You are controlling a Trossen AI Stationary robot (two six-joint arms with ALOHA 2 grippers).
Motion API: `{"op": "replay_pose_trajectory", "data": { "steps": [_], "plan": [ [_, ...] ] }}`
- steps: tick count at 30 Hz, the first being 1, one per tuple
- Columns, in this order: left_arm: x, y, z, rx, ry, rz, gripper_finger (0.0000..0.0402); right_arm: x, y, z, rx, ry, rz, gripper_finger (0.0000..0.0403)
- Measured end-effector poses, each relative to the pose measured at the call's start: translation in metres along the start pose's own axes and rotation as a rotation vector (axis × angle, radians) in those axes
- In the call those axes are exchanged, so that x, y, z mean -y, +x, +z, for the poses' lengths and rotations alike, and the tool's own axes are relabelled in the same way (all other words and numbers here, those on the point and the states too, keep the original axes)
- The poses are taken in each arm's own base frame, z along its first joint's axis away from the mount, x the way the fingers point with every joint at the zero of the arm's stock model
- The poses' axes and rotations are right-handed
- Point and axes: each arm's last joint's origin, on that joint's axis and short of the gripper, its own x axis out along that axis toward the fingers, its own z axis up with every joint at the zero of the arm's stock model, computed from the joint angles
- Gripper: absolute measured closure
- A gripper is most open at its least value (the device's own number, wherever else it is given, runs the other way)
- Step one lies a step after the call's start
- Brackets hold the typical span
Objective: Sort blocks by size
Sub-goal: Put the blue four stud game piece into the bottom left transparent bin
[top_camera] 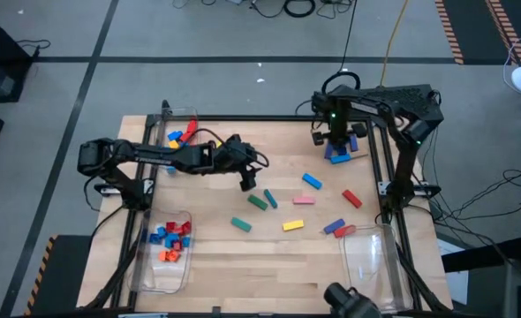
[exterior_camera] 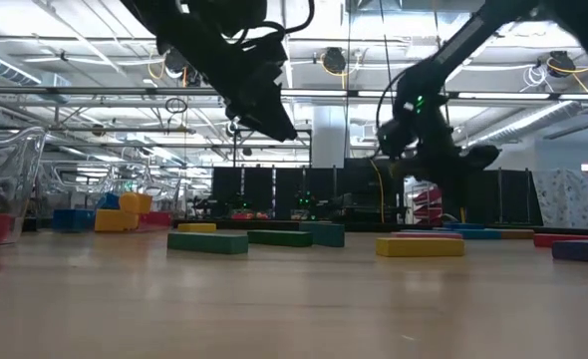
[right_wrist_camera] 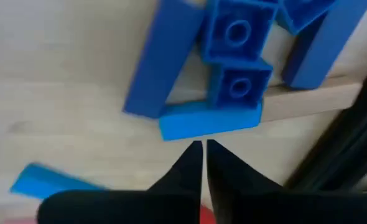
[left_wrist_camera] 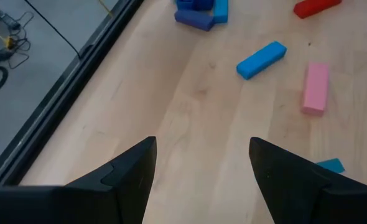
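Two claws over the wooden worktop (top_camera: 269,265), neither holding a block; near to far below.

Near edge: clear bin on the left (top_camera: 165,252) holds a cluster of small red, blue and orange blocks (top_camera: 172,238); clear bin on the right (top_camera: 369,256) looks bare inside.

Just past that, loose bars lie flat mid-worktop, apart from each other: green bar (top_camera: 241,224), yellow bar (top_camera: 293,225), blue bar (top_camera: 333,226) beside a red bar (top_camera: 345,231) at the right bin's rim; further in, two green bars (top_camera: 264,201), pink bar (top_camera: 304,200), red bar (top_camera: 352,199), light-blue bar (top_camera: 312,181). Low view shows the same row flat on the wood: green (exterior_camera: 207,242), yellow (exterior_camera: 420,246).

Left claw (top_camera: 247,181) hangs above the centre-left of the worktop, fingers (left_wrist_camera: 130,177) spread wide, bare wood between them, nothing gripped; its wrist view looks out at the light-blue bar (left_wrist_camera: 261,60) and pink bar (left_wrist_camera: 315,87) ahead.

Far side: right claw (right_wrist_camera: 203,152) is low over the far right corner, fingertips pressed together with nothing between them, tips just short of a pile of blue blocks (top_camera: 340,152); pile has a long dark-blue bar (right_wrist_camera: 155,62), studded blue bricks (right_wrist_camera: 236,56) and a light-blue bar (right_wrist_camera: 211,119), lying a short way in from the worktop's edge rail (right_wrist_camera: 320,99).

Far left corner: third clear bin (top_camera: 179,119) with yellow, blue and red blocks (top_camera: 179,137) in it.
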Motion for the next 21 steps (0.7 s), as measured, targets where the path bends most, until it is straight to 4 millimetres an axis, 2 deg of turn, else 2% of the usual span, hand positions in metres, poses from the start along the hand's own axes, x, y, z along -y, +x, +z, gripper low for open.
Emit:
{"op": "replay_pose_trajectory", "data": {
  "steps": [5,11,17,21],
  "plan": [
    [-0.001,0.0,0.002,0.018,0.022,0.0,0.0144,-0.008,0.004,0.017,-0.041,0.02,-0.145,0.0396],
    [0.0,0.0,0.004,0.045,0.048,-0.021,0.0144,-0.017,-0.016,0.035,-0.016,0.042,-0.201,0.0401],
    [0.0,0.0,0.003,0.035,0.068,-0.021,0.0144,-0.02,-0.026,0.049,-0.033,0.092,-0.102,0.0402],
    [0.0,0.0,0.003,0.031,0.077,-0.021,0.0144,-0.027,-0.027,0.046,-0.034,0.062,-0.097,0.0402]
  ]
}}
